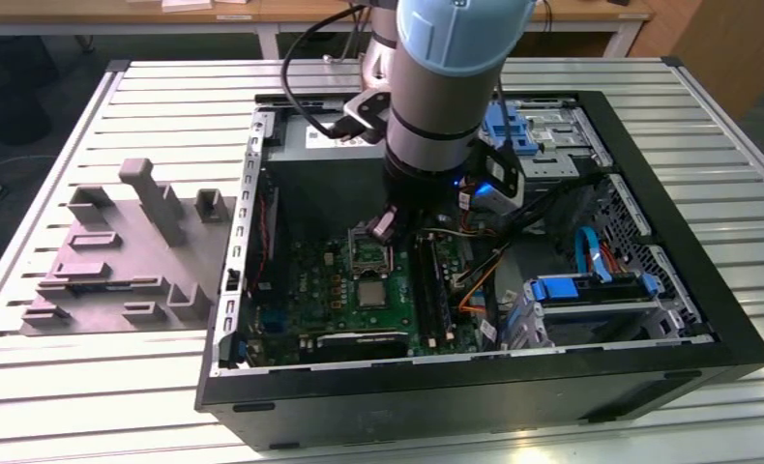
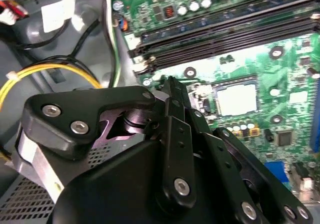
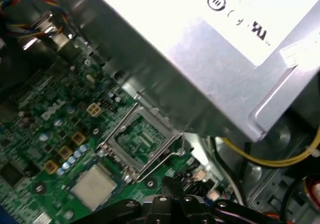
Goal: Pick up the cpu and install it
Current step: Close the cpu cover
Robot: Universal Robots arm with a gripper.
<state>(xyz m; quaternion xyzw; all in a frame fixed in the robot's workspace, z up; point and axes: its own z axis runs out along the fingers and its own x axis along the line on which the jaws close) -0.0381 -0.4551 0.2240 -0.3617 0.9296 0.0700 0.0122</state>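
A slatted white metal table (image 1: 73, 387) fills the frame; wooden desks (image 1: 292, 14) line the top edge.

One computer case (image 1: 691, 329), one grey fixture plate (image 1: 111, 261), one arm (image 1: 440, 87), one motherboard (image 1: 343, 300).

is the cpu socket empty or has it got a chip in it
Empty: in the first wrist view the socket shows bare contacts inside its metal frame.
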